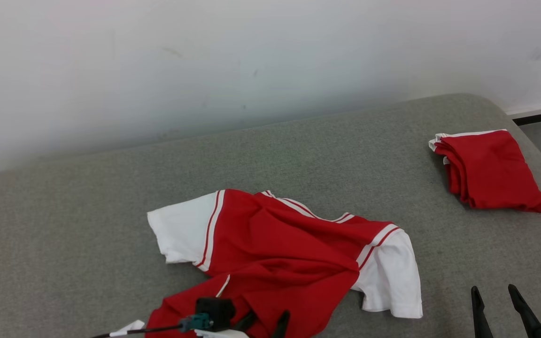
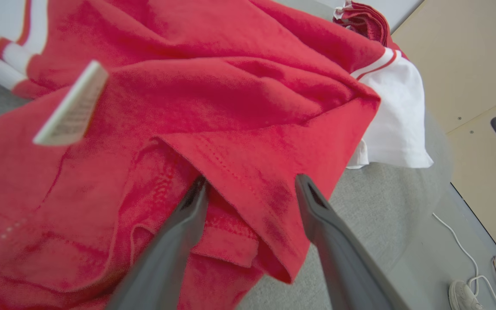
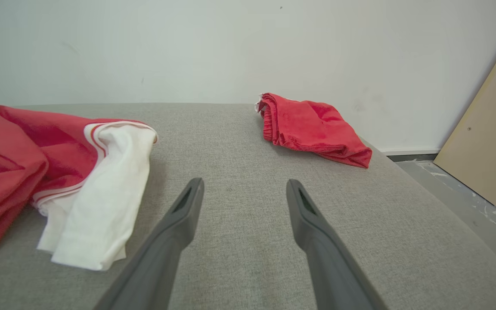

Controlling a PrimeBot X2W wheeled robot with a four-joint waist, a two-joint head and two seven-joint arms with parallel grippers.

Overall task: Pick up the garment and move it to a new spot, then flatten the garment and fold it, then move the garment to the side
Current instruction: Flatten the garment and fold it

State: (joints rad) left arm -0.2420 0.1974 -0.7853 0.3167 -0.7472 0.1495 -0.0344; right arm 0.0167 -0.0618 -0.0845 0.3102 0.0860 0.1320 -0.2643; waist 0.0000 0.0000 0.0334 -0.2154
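The garment (image 1: 275,244) is a red shirt with white sleeves and red-white trim, lying crumpled in the middle of the grey padded surface (image 1: 87,225). My left gripper (image 1: 263,324) is at its near hem. In the left wrist view the left gripper (image 2: 250,189) stands open with a flap of the garment's (image 2: 230,99) red hem between its fingers, and the left fingertip (image 2: 196,196) sits tucked under the hem's edge. My right gripper (image 1: 498,300) hovers open over bare surface to the right of the white sleeve (image 3: 101,193), and nothing lies between the right gripper's (image 3: 244,189) fingers.
A second red garment (image 1: 486,169), folded, lies at the far right of the surface near its rounded corner. A white wall runs behind. A beige board (image 3: 489,142) leans at the right, with floor and loose cables (image 2: 459,245) below the surface's edge. A white label (image 2: 73,105) sticks up from the shirt.
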